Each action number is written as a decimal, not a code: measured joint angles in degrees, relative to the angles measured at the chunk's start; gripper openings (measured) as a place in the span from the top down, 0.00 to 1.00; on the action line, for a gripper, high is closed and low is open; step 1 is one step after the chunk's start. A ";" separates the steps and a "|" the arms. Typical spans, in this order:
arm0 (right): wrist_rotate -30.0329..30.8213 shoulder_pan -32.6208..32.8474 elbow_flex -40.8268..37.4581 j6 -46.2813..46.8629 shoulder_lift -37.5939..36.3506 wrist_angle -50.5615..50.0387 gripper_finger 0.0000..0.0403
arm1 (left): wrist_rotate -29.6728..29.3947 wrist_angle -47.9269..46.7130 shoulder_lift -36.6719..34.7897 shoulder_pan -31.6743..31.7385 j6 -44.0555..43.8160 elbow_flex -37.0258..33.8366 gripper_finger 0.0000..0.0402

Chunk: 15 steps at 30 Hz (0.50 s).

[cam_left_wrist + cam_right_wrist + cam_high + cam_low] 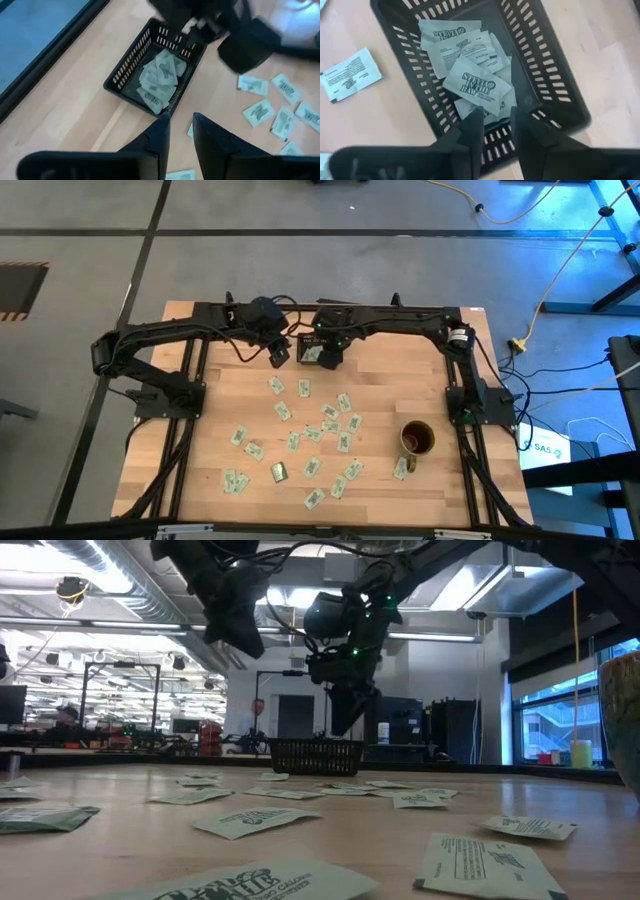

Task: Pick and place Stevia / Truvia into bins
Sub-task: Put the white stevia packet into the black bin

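Overhead, right hand (492, 120) fingers parted above the tray (555, 85).

Setting: an industrial lab or workshop. Indicators: a grey concrete floor (80, 220) marked with dark tape lines, exposed ceiling ducts (110, 560) and strip lights, benches loaded with equipment along the far wall (120, 740), and yellow cables (570, 250) trailing across the floor beside the wooden table (220, 410).

"STEVIA IN THE RAW" on the top packet (477, 86) in the black tray (546, 70)
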 joint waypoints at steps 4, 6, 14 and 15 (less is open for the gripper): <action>0.02 0.00 -0.03 1.17 -4.32 -3.73 0.73 | -0.15 -0.29 0.02 -0.30 -0.02 -3.31 0.78; 0.02 0.07 -0.55 1.17 -6.60 -4.04 0.73 | -0.07 0.26 0.01 -0.64 -1.29 -5.66 0.77; 0.02 -0.09 -0.56 1.17 -11.95 -1.81 0.74 | -1.50 2.94 0.07 -2.13 -8.78 -14.13 0.75; 0.02 -0.11 -0.56 1.17 -12.06 -1.37 0.74 | -1.54 3.06 0.18 -2.21 -9.56 -14.84 0.75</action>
